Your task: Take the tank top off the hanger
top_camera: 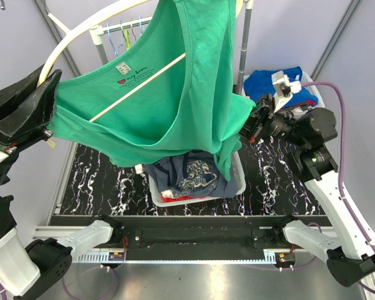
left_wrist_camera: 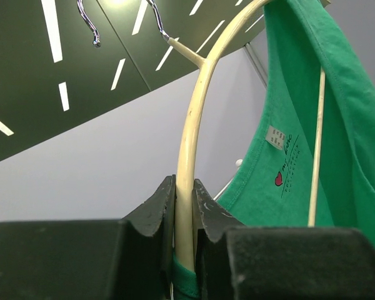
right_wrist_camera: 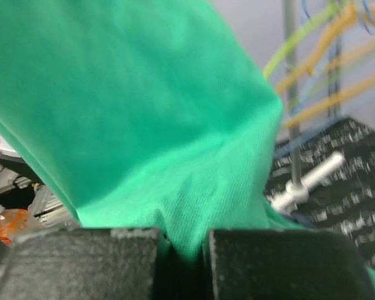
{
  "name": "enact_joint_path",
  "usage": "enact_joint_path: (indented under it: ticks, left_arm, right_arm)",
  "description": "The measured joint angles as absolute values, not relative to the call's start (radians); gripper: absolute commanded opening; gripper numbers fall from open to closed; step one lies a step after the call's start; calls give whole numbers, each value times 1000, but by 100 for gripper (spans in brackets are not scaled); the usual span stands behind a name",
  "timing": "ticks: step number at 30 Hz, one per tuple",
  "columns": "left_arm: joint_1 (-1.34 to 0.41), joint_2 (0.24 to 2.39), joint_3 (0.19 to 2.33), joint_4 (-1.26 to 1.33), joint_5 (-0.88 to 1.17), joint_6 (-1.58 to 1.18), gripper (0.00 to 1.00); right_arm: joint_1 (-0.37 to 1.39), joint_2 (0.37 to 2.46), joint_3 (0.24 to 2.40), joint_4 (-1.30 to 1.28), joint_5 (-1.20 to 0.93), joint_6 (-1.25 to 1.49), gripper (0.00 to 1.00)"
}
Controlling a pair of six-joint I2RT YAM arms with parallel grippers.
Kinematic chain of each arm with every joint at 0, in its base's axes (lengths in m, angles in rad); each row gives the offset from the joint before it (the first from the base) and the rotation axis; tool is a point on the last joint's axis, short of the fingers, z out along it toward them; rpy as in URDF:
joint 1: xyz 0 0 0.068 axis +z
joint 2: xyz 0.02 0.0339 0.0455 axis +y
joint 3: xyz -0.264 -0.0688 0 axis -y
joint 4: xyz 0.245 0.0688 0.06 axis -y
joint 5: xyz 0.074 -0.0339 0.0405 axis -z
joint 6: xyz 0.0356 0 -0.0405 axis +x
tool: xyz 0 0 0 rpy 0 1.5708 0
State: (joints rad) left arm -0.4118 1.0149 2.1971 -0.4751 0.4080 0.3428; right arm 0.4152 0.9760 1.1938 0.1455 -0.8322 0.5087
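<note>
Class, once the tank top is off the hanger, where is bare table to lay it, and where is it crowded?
Bare table left of the laundry basket; another strip between it and the right arm. Crowded: centre, under the tank top; blue clothes rear right.

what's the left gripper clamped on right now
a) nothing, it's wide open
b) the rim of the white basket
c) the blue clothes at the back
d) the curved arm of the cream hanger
D: in the left wrist view the left gripper has both fingers pressed against the curved arm of the cream hanger, with the green tank top draped just beside it.
</note>
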Motion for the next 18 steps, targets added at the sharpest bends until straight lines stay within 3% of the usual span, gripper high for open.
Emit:
enact_joint_path:
  ticks: [7, 18]
  left_arm:
    - [-396, 1014, 2202, -439, 411, 331, 0]
    - [-378, 993, 2194, -413, 416, 324, 0]
  right_arm:
    - [434, 1017, 1282, 324, -899, 624, 0]
    - [438, 1056, 1305, 376, -910, 683, 1]
